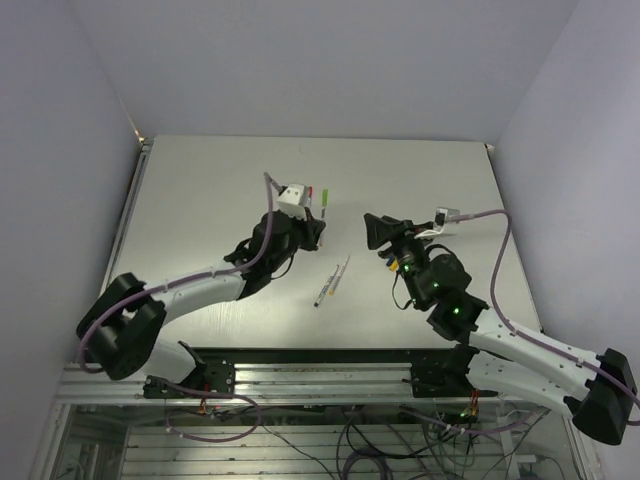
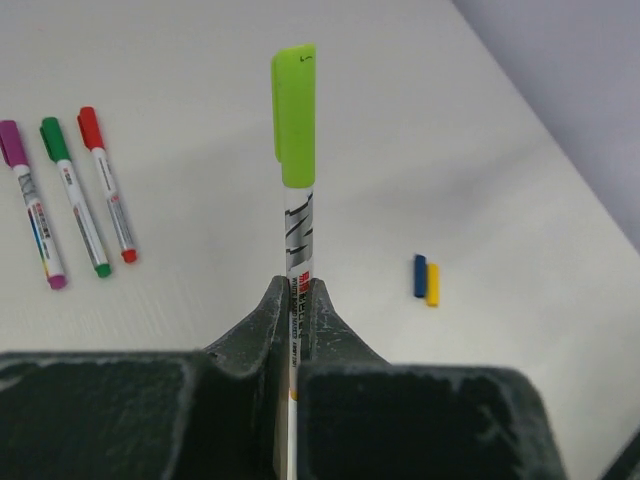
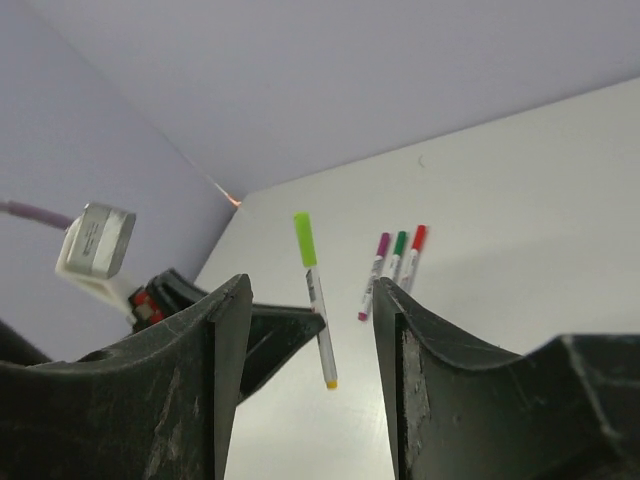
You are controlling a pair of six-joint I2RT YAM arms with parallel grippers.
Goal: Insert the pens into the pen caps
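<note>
My left gripper [image 2: 298, 290] is shut on a white pen [image 2: 300, 230] and holds it upright above the table; a lime-green cap [image 2: 294, 115] sits on the pen's top end. My right gripper [image 3: 312, 290] is open a little way from that pen [image 3: 320, 330], which shows between its fingers with a yellow lower end. Three capped pens lie side by side on the table: magenta [image 2: 35, 215], green [image 2: 75, 200] and red [image 2: 108, 185]. A dark blue cap [image 2: 420, 276] and a yellow cap [image 2: 432, 285] lie together. Two more pens [image 1: 332, 283] lie between the arms.
The grey table [image 1: 200, 200] is bounded by lilac walls at the back and on both sides. The left arm's wrist camera [image 3: 95, 245] and its cable stick up beside the held pen. The arm bases and a metal rail [image 1: 320, 370] run along the near edge.
</note>
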